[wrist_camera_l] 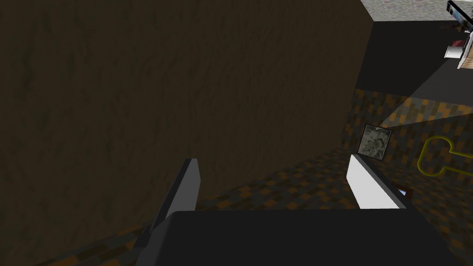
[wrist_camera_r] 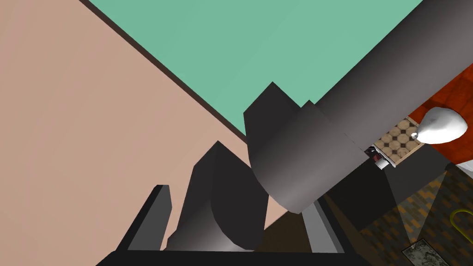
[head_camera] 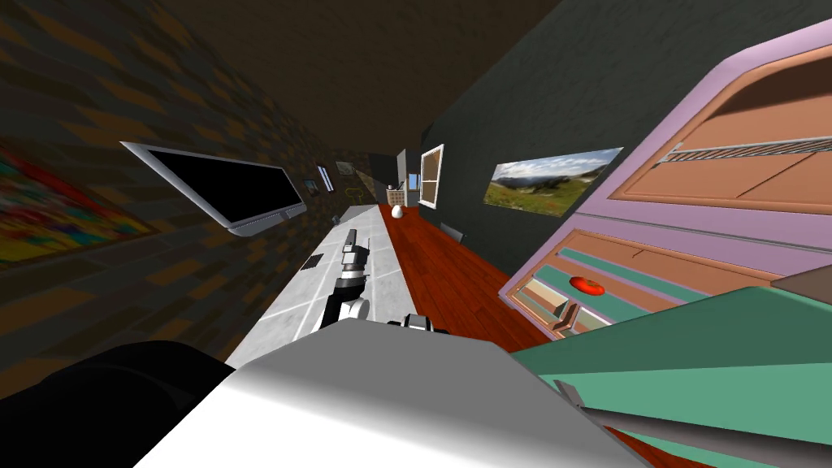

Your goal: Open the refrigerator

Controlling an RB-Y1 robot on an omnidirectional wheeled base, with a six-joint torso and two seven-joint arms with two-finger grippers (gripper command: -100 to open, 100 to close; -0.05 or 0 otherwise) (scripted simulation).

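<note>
The refrigerator [head_camera: 650, 213] at my right has a lilac body and a tan inside with shelves; a red thing [head_camera: 587, 284] lies on a lower shelf. Its teal door [head_camera: 691, 357] stands swung out toward me, with a grey bar handle [head_camera: 699, 429] along it. In the right wrist view the handle [wrist_camera_r: 369, 83] and its bracket sit between my right gripper's [wrist_camera_r: 238, 203] fingers, which stand wide open around its end. My left gripper [head_camera: 351, 237] hangs over the white counter, open and holding nothing [wrist_camera_l: 272, 180].
A long white counter [head_camera: 325, 284] runs ahead on the left under a wall screen [head_camera: 236, 191]. Red wood floor [head_camera: 439, 260] stretches between counter and refrigerator. A white rounded object [head_camera: 396, 211] sits at the far end, near a window [head_camera: 432, 175].
</note>
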